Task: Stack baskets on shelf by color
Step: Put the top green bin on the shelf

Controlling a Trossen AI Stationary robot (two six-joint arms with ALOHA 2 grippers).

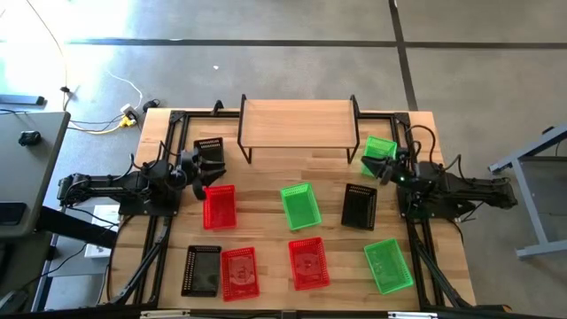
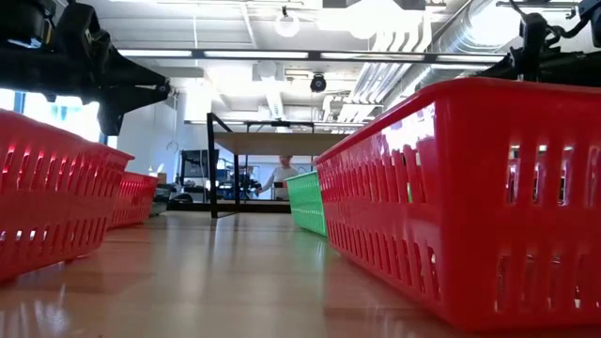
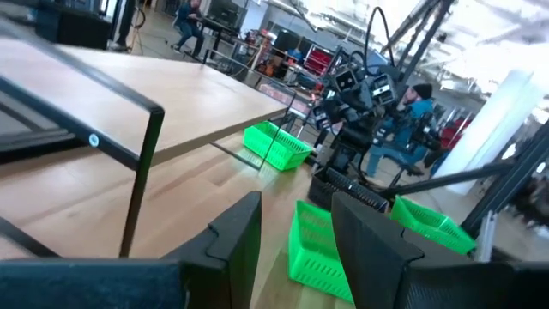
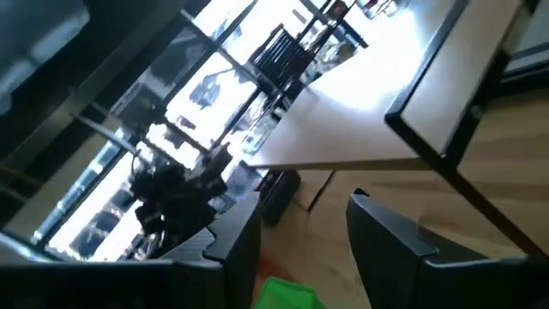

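Three red, three green and three black baskets lie scattered on the table, none on the shelf [image 1: 297, 120], which stands at the far middle. My left gripper [image 1: 200, 170] hovers open and level between a black basket [image 1: 210, 152] and a red basket [image 1: 220, 206]. Nothing is between its fingers [image 3: 296, 249]. My right gripper [image 1: 383, 167] hovers open beside a green basket [image 1: 379, 151], behind a black basket [image 1: 359, 206]. Its fingers [image 4: 304, 249] are also empty. A green basket [image 1: 299, 206] lies mid-table. The near row holds a black basket [image 1: 202, 270], two red baskets [image 1: 239, 272] [image 1: 308, 263] and a green basket [image 1: 388, 266].
Black frame rails [image 1: 159, 257] run along both sides of the table. In the low view, red baskets [image 2: 470, 188] [image 2: 52, 202] stand close to the near edge. Bare wood [image 1: 283, 173] lies in front of the shelf. A person [image 2: 280, 176] sits in the room beyond.
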